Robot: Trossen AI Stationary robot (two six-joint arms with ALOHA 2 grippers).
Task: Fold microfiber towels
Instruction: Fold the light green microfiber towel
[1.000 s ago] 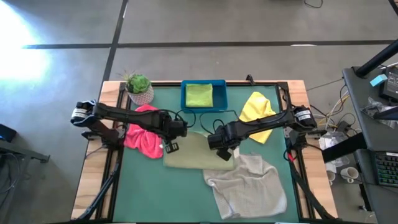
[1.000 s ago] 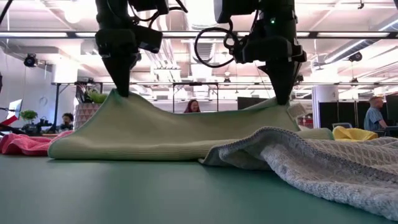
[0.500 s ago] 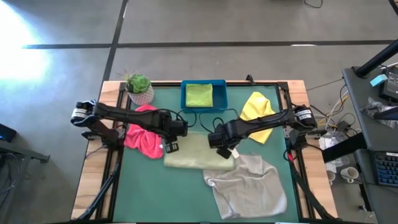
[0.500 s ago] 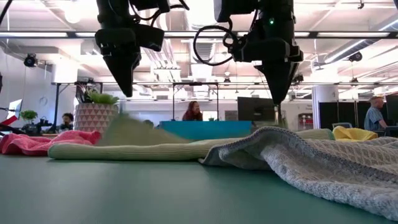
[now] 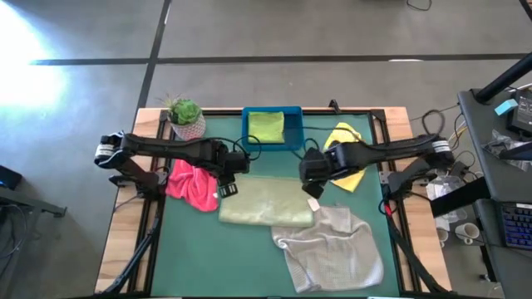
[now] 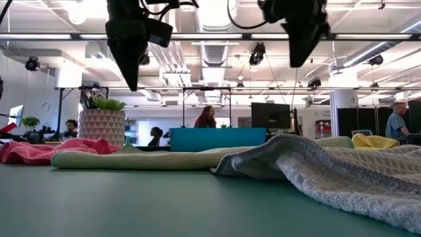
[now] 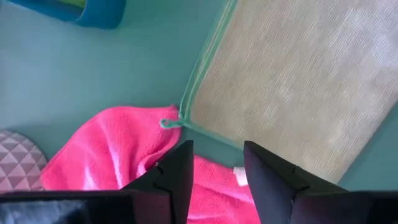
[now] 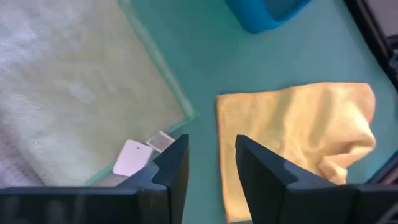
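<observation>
Beyond my table [image 5: 249, 249]: grey concrete floor [image 5: 332, 33], bright ceiling strip lights [image 6: 368, 37], exposed ducts, a dark monitor [image 6: 270, 116], seated people [image 6: 205, 117] behind.

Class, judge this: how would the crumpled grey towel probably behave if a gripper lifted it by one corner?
The grey towel lies in soft rumpled folds, so it would likely hang floppy. Its thin, woven look suggests it is light. It overlaps the olive towel, so it might drag that.
</observation>
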